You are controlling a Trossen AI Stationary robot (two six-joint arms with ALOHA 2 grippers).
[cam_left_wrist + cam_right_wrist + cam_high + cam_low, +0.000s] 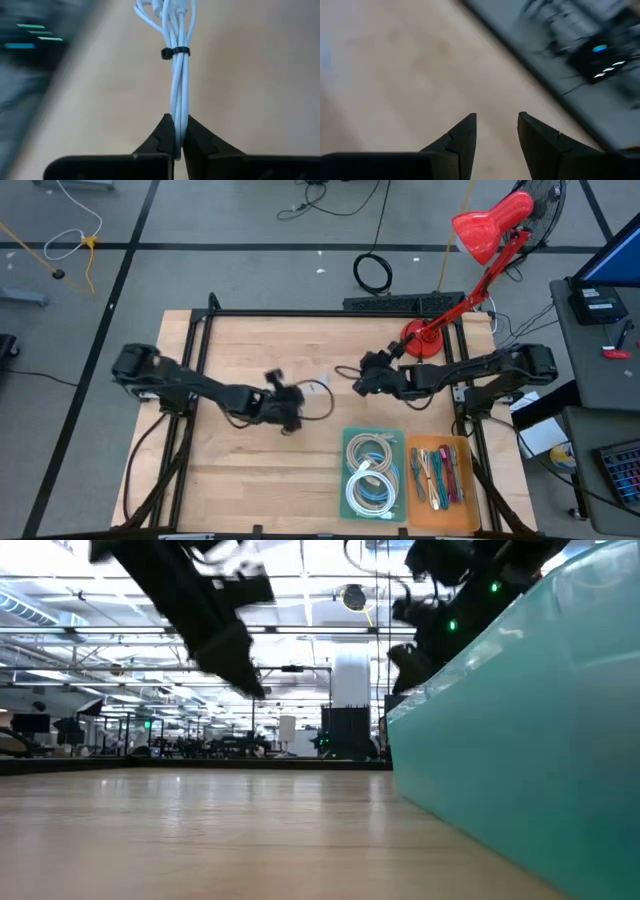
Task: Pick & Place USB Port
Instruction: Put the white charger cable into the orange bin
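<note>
Pinching the white cable bundle (179,75) between my left gripper (179,137) fingers, I have it near the middle of the high view's table (240,470), its long axis running straight out ahead of the jaws. The teal tray (347,480) of coiled cables lies toward the lower right of that frame, the orange tray (468,490) just beside it. My right gripper (497,130) hangs spread and empty, nearer both trays. Count: one bundle held, two trays.
</note>
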